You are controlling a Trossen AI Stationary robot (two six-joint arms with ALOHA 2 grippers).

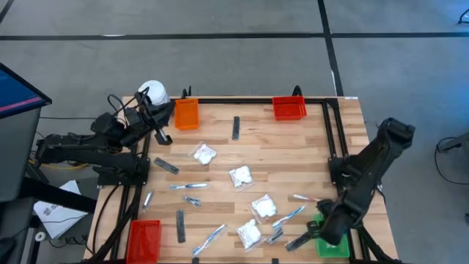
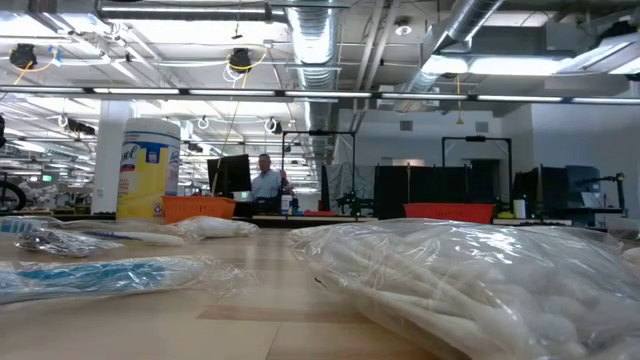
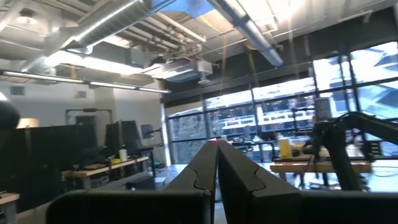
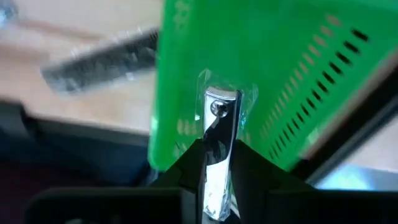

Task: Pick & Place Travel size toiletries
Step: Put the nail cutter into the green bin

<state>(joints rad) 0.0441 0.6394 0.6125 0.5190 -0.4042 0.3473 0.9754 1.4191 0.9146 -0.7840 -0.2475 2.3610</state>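
Note:
Travel size toiletries lie loose on the wooden table (image 1: 220, 139): white puffy packets (image 1: 241, 175), slim toothbrushes (image 1: 189, 187) and dark flat bars (image 1: 236, 127). My right gripper (image 1: 316, 229) hangs over the green bin (image 1: 333, 246) at the near right corner, shut on a small silvery sachet (image 4: 219, 118) that holds a metal clipper. My left gripper (image 3: 217, 163) is shut on nothing, raised at the table's left edge (image 1: 160, 134) and pointing up into the room. My right gripper pinches the silvery sachet between its two fingers (image 4: 186, 163), which lie along its length. The free end (image 4: 217, 104) sticks out past the fingertips. The fingers point steeply down from above, and the sachet hangs clear over the green bin's wall (image 4: 267, 68).
An orange bin (image 1: 186, 114) and a red bin (image 1: 289, 108) stand at the far edge, another red bin (image 1: 144, 238) at the near left corner. A white-capped yellow jar (image 1: 152, 94) stands at the far left. A dark bar (image 1: 297, 240) lies just left of the green bin.

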